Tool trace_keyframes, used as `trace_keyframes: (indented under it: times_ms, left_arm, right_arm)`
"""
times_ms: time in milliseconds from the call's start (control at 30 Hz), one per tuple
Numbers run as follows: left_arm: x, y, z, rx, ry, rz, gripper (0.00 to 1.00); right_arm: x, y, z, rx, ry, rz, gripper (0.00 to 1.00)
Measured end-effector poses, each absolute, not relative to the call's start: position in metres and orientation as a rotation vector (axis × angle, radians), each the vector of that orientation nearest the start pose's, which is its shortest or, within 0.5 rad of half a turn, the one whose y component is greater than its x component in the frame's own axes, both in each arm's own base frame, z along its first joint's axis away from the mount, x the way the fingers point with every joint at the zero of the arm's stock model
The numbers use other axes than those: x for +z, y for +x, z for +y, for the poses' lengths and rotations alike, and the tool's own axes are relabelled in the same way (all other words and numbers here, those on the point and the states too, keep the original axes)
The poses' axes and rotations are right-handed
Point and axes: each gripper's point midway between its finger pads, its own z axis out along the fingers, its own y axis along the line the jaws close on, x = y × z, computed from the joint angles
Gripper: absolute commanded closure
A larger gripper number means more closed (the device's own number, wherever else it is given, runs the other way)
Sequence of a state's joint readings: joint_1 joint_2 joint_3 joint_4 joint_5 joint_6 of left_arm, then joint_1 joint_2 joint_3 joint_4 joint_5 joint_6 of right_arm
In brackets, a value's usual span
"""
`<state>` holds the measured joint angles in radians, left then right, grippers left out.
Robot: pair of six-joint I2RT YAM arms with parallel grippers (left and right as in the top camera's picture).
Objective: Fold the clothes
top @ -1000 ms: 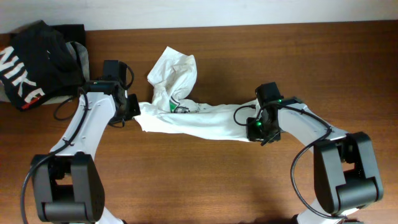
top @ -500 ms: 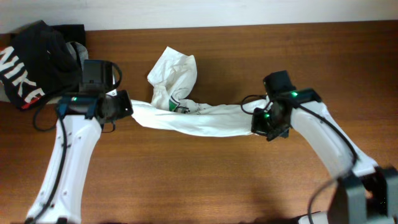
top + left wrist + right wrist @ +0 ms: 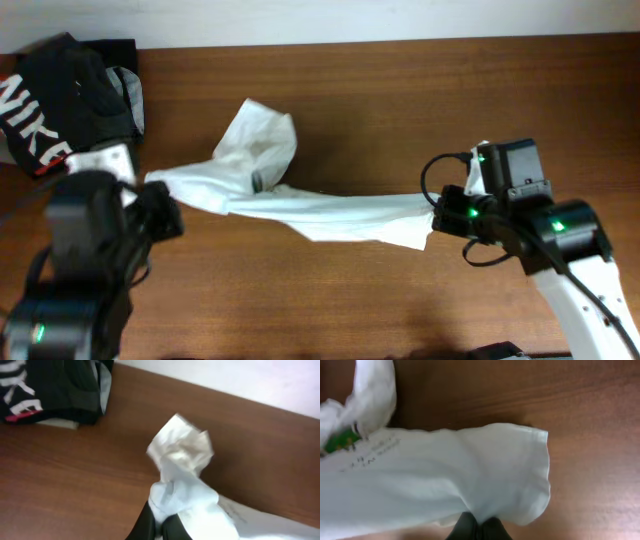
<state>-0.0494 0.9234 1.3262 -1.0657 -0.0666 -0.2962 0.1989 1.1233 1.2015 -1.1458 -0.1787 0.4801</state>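
Since a moment ago both arms have pulled apart and lifted toward the camera, and the white shirt point(image 3: 330, 212) is now drawn out longer between them, its bunched end slid to the left across the counter point(image 3: 400, 100).

At the far left, in the back corner, a heap of black clothes point(image 3: 60, 95) with white lettering lies against the wall, well apart from the shirt. Just in front of it the left arm looms large and blurred in the overhead view. The left gripper point(image 3: 161, 527) is pinching the left end of the shirt. From its wrist camera the two dark fingers stand close together with the white cloth gathered between them.

Beyond that pinch the shirt rises into a crumpled lump toward the back of the counter. The rest runs rightward as a narrow, loosely rolled band that dips slightly toward the front edge. The right wrist view shows a small green tag point(image 3: 340, 442) and some faint grey print on the fabric near the lump.

At the right end the cloth widens into a hemmed, rounded flap. The right gripper point(image 3: 477, 527) holds its lower edge, fingers pressed together on the fabric at the very bottom of its wrist view. A green light glows on that arm just behind the gripper. Bare brown wood shows beneath the flap and all around it.
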Motion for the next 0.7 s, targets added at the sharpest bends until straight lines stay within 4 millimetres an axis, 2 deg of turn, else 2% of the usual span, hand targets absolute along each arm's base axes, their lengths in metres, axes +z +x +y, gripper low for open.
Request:
trace_keyframes:
  times_ms: [33,67,133,167,200,233,300,367,400,500,567,667,700]
  left_arm:
    - [0.337,0.246,-0.001,-0.120,-0.308,2.180,1.00]
    - [0.353,0.237,0.000,-0.128,-0.304,2.136,1.00]
    - [0.378,0.226,0.000,-0.140,-0.297,2.073,1.00]
    - [0.392,0.222,0.000,-0.146,-0.294,2.036,1.00]
    - [0.397,0.220,0.001,-0.148,-0.293,2.028,1.00]
    - [0.407,0.216,0.001,-0.151,-0.292,2.010,1.00]
    - [0.418,0.210,0.001,-0.155,-0.289,1.988,1.00]
    - [0.446,0.195,0.003,-0.159,-0.287,1.924,1.00]
    - [0.451,0.189,0.005,-0.149,-0.293,1.916,1.00]
    - [0.482,0.165,0.017,-0.104,-0.327,1.824,1.00]
    - [0.488,0.161,0.020,-0.091,-0.339,1.799,1.00]
    - [0.481,0.167,0.022,-0.075,-0.347,1.835,1.00]
    - [0.476,0.175,0.021,-0.067,-0.350,1.865,1.00]
  right_arm:
    - [0.230,0.249,0.081,0.467,0.310,2.643,0.96]
    - [0.253,0.246,0.081,0.485,0.298,2.583,0.96]
    - [0.272,0.238,0.079,0.496,0.292,2.547,0.96]
    - [0.288,0.235,0.079,0.508,0.284,2.508,0.96]
    - [0.295,0.231,0.078,0.510,0.282,2.499,0.95]
    - [0.314,0.227,0.077,0.520,0.273,2.459,0.95]
    - [0.330,0.219,0.072,0.503,0.277,2.439,0.96]
    - [0.363,0.209,0.062,0.472,0.284,2.357,0.96]
    - [0.372,0.203,0.057,0.447,0.296,2.344,0.96]
    - [0.409,0.192,0.042,0.397,0.316,2.228,0.96]
    - [0.423,0.188,0.037,0.385,0.321,2.174,0.96]
    - [0.422,0.192,0.036,0.372,0.328,2.181,0.96]
    - [0.418,0.198,0.036,0.360,0.335,2.204,0.96]
